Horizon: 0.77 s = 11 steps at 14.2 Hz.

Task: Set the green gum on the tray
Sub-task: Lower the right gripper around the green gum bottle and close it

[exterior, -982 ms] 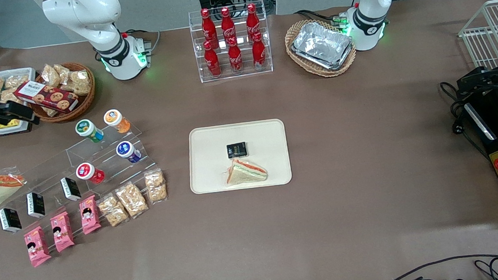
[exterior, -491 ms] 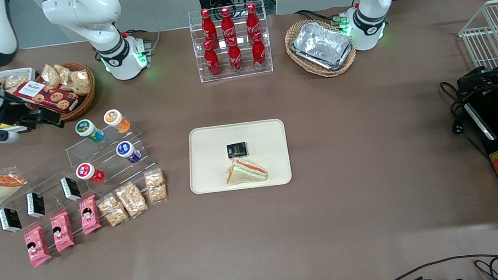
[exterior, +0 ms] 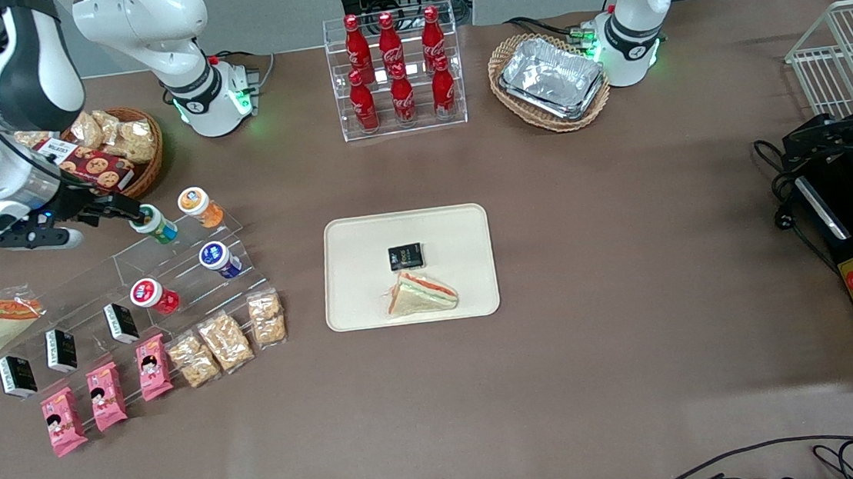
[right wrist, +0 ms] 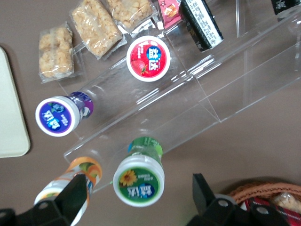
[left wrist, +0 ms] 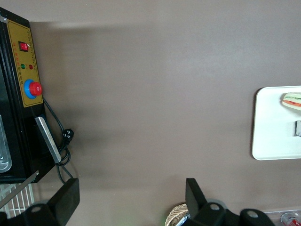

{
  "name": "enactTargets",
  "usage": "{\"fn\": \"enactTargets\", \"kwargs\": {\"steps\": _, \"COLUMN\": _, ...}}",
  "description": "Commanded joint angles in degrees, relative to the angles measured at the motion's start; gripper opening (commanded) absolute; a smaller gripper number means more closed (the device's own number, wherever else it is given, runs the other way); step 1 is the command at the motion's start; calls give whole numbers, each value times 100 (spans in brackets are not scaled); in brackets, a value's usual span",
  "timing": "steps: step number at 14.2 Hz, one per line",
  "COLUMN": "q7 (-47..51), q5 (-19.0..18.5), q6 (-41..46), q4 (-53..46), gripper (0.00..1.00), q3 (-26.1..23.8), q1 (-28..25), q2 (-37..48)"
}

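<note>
I have the gripper (exterior: 132, 213) in the upper left of the front frame, still well above the green gum (exterior: 154, 223). Its fingers (right wrist: 75, 195) stand spread above the white-and-green cap, gripping nothing I can confirm; their tips are visible in the wrist frame. The gum stands on the top step of the clear acrylic riser (exterior: 189, 256), beside the orange-capped bottle (exterior: 200, 206), partly hidden by a finger. The tray (exterior: 354, 246) sits mid-frame on the desk (exterior: 628, 253), holding a sandwich (exterior: 421, 294) and a small black packet (exterior: 406, 257).
</note>
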<state>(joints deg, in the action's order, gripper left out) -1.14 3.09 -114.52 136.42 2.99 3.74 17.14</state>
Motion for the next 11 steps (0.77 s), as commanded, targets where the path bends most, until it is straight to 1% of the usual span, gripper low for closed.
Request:
{"fn": "enactTargets", "kwargs": {"steps": 1, "q7": 17, "q5": -2, "q6": -526, "q4": 613, "gripper": 100, "q3": 17, "q1": -58, "q2": 176}}
{"fn": "enactTargets", "kwargs": {"steps": 3, "q7": 43, "q5": 7, "q6": -772, "q4": 894, "gripper": 100, "q3": 17, "q1": -58, "q2": 220}}
{"fn": "enactTargets", "kwargs": {"steps": 7, "q7": 193, "q5": 16, "q6": -914, "q4": 957, "gripper": 100, "q3": 8, "q1": -110, "q2": 132}}
{"fn": "enactTargets", "kwargs": {"steps": 8, "q7": 202, "q5": 16, "q6": -940, "q4": 957, "gripper": 91, "q3": 8, "q1": -145, "q2": 132}}
{"fn": "enactTargets", "kwargs": {"steps": 9, "q7": 219, "q5": 16, "q6": -940, "q4": 957, "gripper": 72, "q3": 8, "q1": -163, "q2": 132}}
{"fn": "enactTargets", "kwargs": {"steps": 10, "q7": 219, "q5": 16, "q6": -940, "q4": 957, "gripper": 59, "q3": 8, "q1": -189, "q2": 123}}
{"fn": "enactTargets", "kwargs": {"steps": 11, "q7": 211, "q5": 16, "q6": -940, "q4": 948, "gripper": 51, "q3": 17, "q1": -207, "q2": 123}}
